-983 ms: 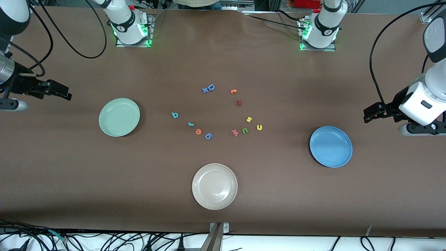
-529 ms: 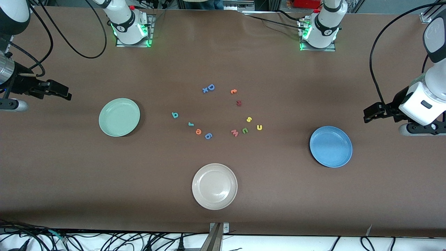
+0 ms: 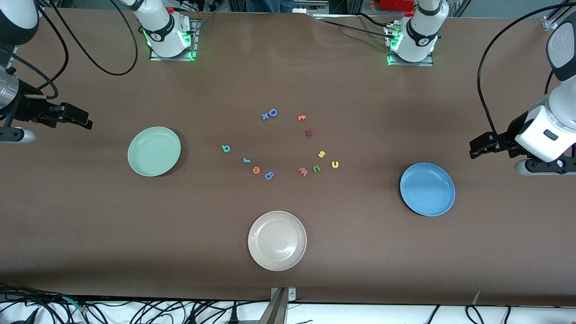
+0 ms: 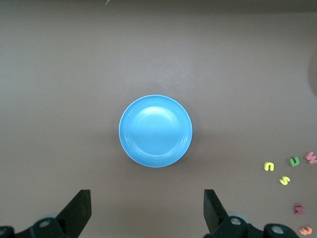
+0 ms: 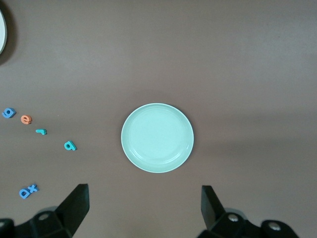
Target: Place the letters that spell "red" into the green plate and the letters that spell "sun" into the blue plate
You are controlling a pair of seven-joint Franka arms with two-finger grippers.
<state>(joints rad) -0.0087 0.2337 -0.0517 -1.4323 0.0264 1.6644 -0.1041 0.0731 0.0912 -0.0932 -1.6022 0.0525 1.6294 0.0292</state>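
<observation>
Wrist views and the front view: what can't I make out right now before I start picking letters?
- Dark red letter: too small in the front view to read.
- Orange letter near it: same, too small to read.
- White plate: cut off by the right wrist view's edge.
- Pink letter: clipped by the left wrist view's edge.
- Left gripper and right gripper: both open, over bare table at the table's ends.

letters between two plates, third plate nearer camera
</observation>
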